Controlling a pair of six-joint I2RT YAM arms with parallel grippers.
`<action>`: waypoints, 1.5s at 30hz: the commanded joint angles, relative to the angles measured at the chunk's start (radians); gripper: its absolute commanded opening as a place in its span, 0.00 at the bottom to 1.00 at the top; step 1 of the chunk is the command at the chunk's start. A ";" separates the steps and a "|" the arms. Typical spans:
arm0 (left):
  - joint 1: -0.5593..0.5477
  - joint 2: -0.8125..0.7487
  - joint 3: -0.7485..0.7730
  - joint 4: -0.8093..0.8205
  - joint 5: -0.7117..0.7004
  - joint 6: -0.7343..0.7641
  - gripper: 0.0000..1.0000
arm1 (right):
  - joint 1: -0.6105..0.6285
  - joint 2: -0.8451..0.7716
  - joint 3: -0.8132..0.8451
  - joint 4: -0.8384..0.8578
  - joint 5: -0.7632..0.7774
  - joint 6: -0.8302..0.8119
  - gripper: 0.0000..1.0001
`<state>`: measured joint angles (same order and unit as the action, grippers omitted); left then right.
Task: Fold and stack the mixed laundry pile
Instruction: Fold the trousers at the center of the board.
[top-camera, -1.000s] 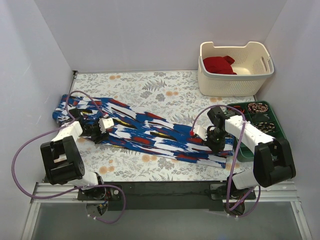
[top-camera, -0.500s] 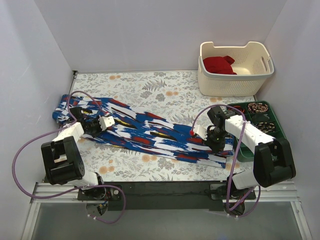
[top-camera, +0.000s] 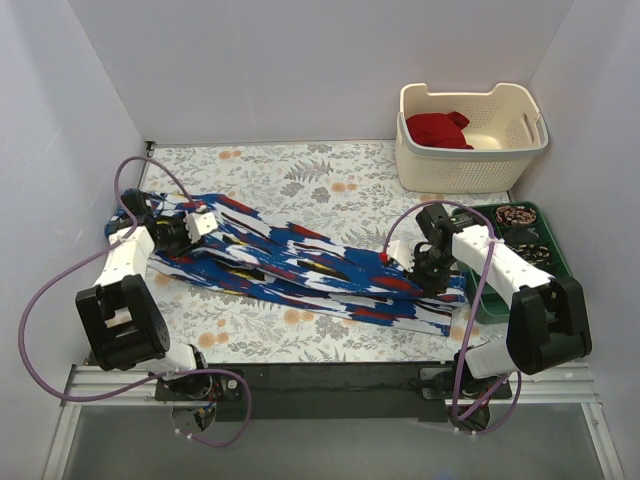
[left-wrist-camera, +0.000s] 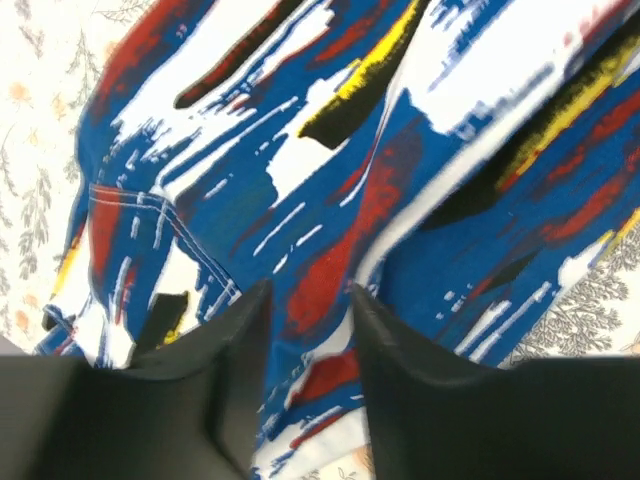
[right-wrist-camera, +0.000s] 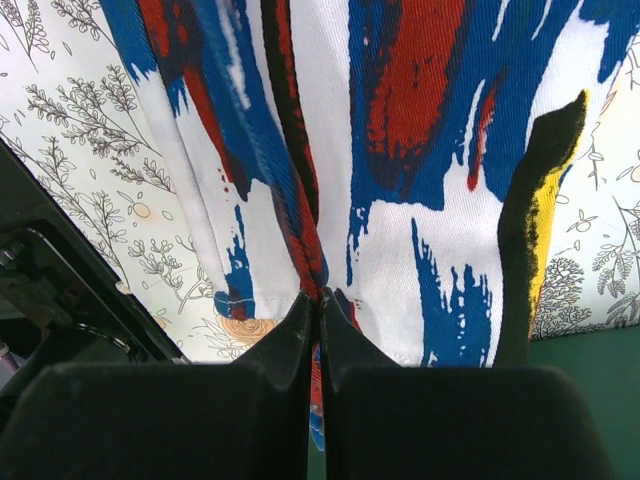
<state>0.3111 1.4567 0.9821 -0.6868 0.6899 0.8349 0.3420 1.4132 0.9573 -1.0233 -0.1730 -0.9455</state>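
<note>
The blue garment (top-camera: 300, 265) with white, red and black print lies stretched in a long band across the floral table. My left gripper (top-camera: 188, 226) is at its left end, closed on a thick fold of it; in the left wrist view the cloth (left-wrist-camera: 420, 150) fills the gap between the fingers (left-wrist-camera: 230, 380). My right gripper (top-camera: 425, 268) is at its right end, pinched tight on a ridge of the cloth (right-wrist-camera: 420, 150). The deep red garment (top-camera: 438, 130) lies bunched in the cream basket (top-camera: 470, 170) at the back right.
A green tray (top-camera: 548, 268) of coiled items sits at the right edge, just right of my right arm. White walls close in the table on three sides. The floral table surface (top-camera: 300, 170) shows behind the garment.
My left gripper has moved back and to the left, dragging the garment's left end with it. The right gripper has shifted slightly back while holding the right end.
</note>
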 joint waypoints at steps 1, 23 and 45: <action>0.016 -0.059 -0.052 -0.105 -0.015 0.116 0.44 | -0.005 -0.011 0.024 -0.027 -0.006 -0.004 0.01; -0.029 -0.154 -0.396 0.355 0.026 0.231 0.47 | -0.005 -0.011 0.031 -0.040 0.007 -0.004 0.01; -0.035 -0.121 -0.428 0.409 0.028 0.314 0.31 | -0.008 -0.007 0.021 -0.040 0.009 -0.009 0.01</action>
<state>0.2817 1.3308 0.5297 -0.3134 0.7021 1.1732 0.3405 1.4132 0.9592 -1.0309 -0.1669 -0.9455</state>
